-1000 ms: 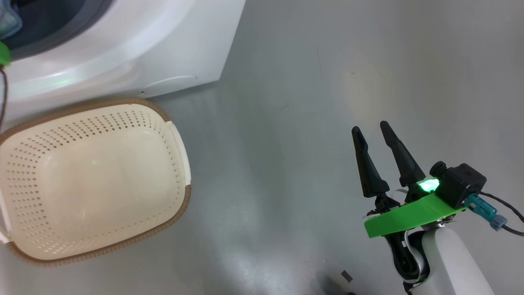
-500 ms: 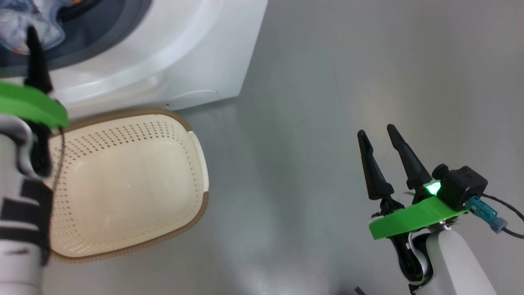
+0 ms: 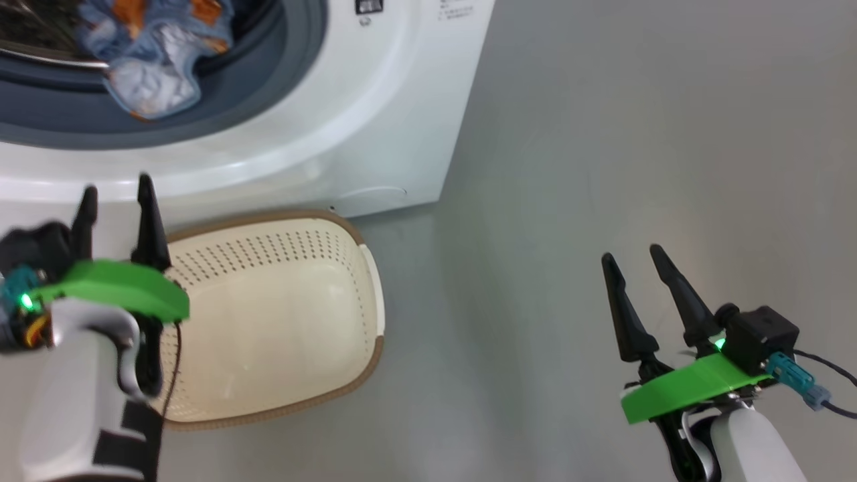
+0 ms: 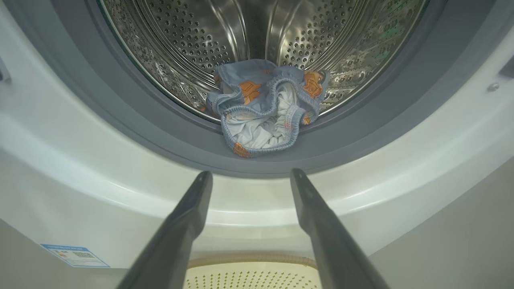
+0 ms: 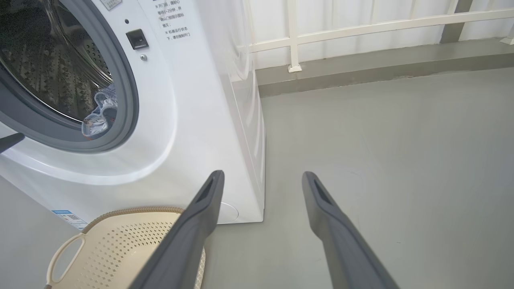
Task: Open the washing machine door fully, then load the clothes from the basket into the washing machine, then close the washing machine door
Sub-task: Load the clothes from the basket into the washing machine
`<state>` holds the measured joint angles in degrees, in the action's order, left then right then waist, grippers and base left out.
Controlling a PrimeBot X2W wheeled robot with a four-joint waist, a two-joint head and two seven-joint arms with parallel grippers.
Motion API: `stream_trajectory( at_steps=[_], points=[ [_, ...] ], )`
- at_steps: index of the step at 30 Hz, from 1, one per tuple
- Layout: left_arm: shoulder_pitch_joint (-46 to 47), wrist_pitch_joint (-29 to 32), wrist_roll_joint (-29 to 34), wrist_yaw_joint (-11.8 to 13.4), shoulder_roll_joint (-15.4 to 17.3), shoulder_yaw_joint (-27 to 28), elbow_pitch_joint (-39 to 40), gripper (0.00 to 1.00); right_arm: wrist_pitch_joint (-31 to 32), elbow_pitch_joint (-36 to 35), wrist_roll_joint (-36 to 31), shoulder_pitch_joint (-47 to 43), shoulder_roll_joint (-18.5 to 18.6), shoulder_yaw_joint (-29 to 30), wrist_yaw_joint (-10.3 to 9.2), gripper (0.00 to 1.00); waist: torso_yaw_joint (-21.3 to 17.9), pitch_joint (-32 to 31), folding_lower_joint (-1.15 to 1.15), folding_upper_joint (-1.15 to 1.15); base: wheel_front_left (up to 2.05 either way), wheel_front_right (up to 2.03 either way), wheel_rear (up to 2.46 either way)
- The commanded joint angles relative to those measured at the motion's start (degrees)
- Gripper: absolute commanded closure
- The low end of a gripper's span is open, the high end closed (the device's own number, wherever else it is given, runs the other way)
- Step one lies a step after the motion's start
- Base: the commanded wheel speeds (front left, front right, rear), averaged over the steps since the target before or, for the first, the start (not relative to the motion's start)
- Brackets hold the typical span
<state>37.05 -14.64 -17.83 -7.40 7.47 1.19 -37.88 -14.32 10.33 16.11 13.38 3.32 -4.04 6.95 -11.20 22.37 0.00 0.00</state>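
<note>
Your left gripper (image 3: 116,184) backed off the boxy white washing machine (image 3: 402,100) | spread, empty | right gripper (image 3: 631,253) likewise

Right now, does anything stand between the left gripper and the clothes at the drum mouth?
Nothing visible does. In the left wrist view the open left gripper points toward the clothes, which lie draped over the grey gasket lip. Only open air lies between them.

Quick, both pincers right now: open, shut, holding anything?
Left pincer: open, holding nothing.
Right pincer: open, holding nothing.
</note>
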Motion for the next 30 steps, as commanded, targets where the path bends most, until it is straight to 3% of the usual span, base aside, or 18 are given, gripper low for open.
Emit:
stream_trajectory(
  at_steps=[1,13,30],
  points=[
    [-3.0,-0.4,1.0,-0.1,1.0,2.5,2.5,0.0,-0.7,-0.9,-0.7,-1.7,0.7,-0.8,0.54,0.0,2.3,-3.5,0.0,0.0,0.0,0.0,0.0],
    [-16.1,-0.4,4.0,-0.1,-2.0,5.8,9.4,0.0,-0.7,-0.3,-0.5,-6.3,2.9,0.3,0.54,0.0,5.0,-10.5,0.0,0.0,0.0,0.0,0.0],
    [-33.6,-0.4,4.5,-0.1,-2.5,5.7,18.7,0.0,-0.7,-0.5,0.1,-15.2,4.9,2.9,0.54,0.0,7.3,-19.9,0.0,0.0,0.0,0.0,0.0]
  ],
)
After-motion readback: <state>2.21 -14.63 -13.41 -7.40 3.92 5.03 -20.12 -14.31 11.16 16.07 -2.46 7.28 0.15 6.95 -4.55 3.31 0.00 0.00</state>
